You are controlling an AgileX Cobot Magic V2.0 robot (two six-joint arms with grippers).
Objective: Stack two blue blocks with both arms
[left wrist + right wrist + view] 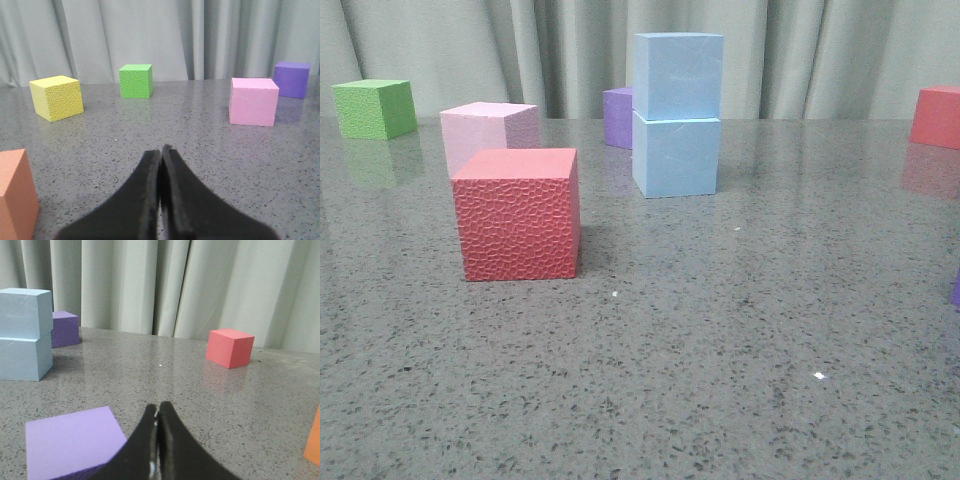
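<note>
The grey speckled counter [720, 330] carries everything, and towards its far side, near the curtain [820, 50], my two blue blocks [677, 115] stand one squarely on the other, faces nearly flush, so I judge the stacking done. The textured red cube [518, 213] sits well forward and to their left, apart from them, with the pale pink cube [490, 130] just behind it. A purple cube [618, 117] hides partly behind the stack.

My left jaws [161, 150] are pressed together, holding nothing; my right jaws [156, 412] likewise, empty. The lilac block [75, 440] lies just ahead of the right jaws.

The risk I see: any careless sweep of either arm back toward the stack could knock the light foam top block off.

The front view shows neither arm, so I cannot place them against the stack. An orange block [15, 195] and another at the right wrist's edge are cut off
</note>
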